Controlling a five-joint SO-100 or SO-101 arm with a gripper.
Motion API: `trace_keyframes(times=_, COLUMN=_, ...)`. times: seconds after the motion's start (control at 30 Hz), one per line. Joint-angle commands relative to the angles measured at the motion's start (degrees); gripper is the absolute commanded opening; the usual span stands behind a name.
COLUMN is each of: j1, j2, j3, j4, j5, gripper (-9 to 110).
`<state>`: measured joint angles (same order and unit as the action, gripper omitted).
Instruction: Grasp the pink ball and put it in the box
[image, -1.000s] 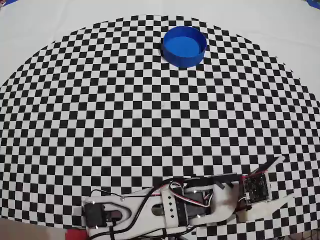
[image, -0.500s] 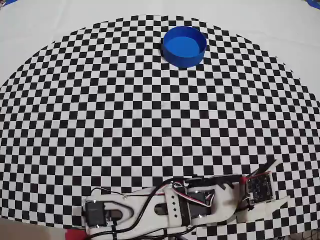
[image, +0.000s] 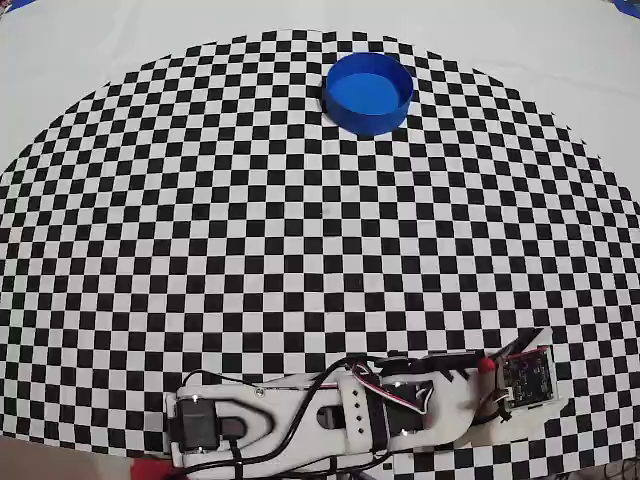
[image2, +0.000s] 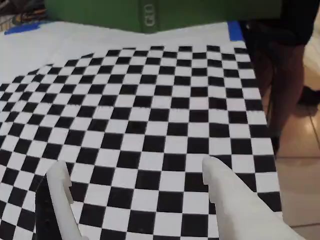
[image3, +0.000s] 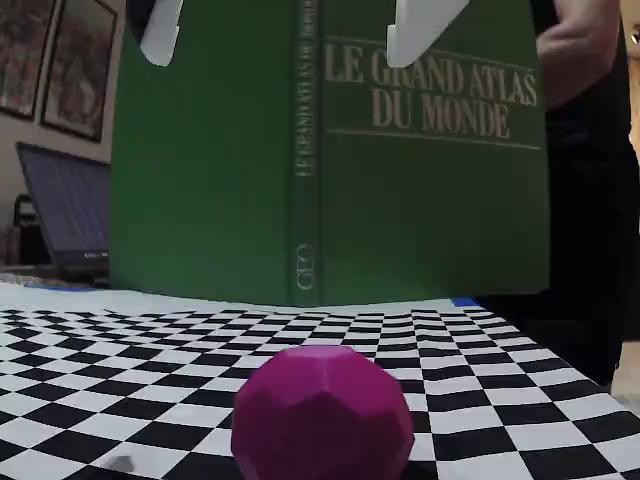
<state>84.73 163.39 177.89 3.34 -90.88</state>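
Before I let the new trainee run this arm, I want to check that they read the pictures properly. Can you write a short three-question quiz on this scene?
1. True or false: the claw is shut on the pink ball.
2. Multiple choice: what does the blue box hold in the overhead view? A) the pink ball B) nothing visible C) a book
3. Fill in: in the fixed view, the upright thing behind the ball is a green ____.

Key:
1. False. The wrist view shows its fingers apart with only checkered cloth between them, and the ball lies on the cloth.
2. B.
3. Book, an atlas by its cover.
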Motion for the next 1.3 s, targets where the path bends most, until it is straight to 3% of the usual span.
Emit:
trace_keyframes(times=0.0, j1=0.5, j2=-2.1, j3=0.4, j4=-2.3, j5=-0.4, gripper=31)
trace_keyframes(times=1.27, j1=2.7, j2=-11.5, j3=0.4, j4=-3.3, j5=-0.4, gripper=31)
